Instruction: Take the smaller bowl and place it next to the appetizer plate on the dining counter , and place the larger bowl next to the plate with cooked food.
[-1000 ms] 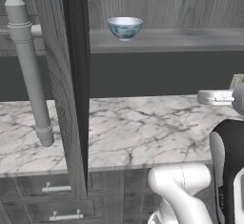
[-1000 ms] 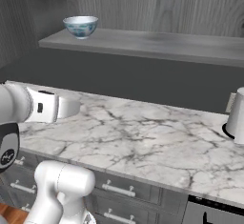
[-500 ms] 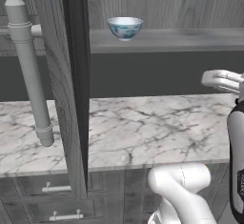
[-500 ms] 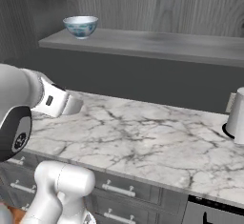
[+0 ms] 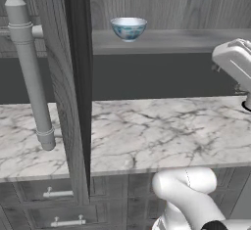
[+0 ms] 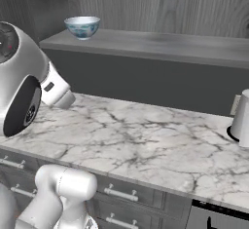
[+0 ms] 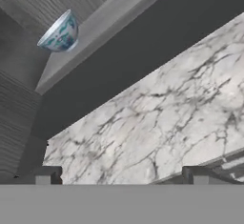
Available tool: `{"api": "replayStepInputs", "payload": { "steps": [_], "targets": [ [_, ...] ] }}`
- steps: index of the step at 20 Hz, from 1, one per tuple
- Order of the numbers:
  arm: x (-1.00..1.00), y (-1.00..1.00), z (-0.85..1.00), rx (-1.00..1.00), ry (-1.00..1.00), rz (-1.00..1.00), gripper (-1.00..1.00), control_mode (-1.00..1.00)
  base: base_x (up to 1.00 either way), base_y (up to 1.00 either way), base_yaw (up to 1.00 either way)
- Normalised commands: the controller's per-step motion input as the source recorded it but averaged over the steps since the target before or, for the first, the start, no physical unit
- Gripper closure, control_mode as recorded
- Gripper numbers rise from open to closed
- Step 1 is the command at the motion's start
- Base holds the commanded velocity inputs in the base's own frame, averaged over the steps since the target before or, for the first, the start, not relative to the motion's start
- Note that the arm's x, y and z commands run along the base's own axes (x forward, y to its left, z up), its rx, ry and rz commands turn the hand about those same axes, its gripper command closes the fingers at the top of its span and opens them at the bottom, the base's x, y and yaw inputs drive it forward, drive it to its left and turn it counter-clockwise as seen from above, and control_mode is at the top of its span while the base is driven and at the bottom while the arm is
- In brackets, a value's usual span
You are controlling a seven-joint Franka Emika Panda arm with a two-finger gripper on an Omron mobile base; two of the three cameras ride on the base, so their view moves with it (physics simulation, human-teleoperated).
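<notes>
Bowl [image 5: 128, 28] sits on the far shelf [image 5: 171, 40], left of the arm and above the worktop [image 5: 147, 131]. Fingers [image 7: 121, 175] are wide open, empty, well short of it. Risk as I judge it: a high reach clips the rim and tips it off the shelf edge.

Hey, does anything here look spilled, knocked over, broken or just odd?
Nothing stands out. The small bowl sits upright on the shelf, near its left end, and looks whole. The marble counter below shows no spill. The cabinet door stands open, as it must for reaching in.
</notes>
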Motion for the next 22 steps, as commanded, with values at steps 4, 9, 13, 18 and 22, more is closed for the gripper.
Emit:
{"api": "replayStepInputs", "payload": {
  "steps": [4,9,13,18,22],
  "targets": [
    [0.0,0.5,0.29,0.04,-0.06,0.0,-1.0,-1.0,0.0,0.0,0.0],
    [0.0,0.26,0.29,-0.03,-0.33,0.0,-1.0,-1.0,0.0,0.0,0.0],
    [0.04,0.05,0.22,0.0,-0.33,-0.02,-1.0,-1.0,0.0,0.0,0.0],
    [0.11,0.06,0.25,0.08,-0.07,0.0,-1.0,-1.0,0.0,0.0,0.0],
    [0.24,0.04,0.12,0.06,0.0,-0.01,-1.0,-1.0,0.0,0.0,0.0]
  ]
}}
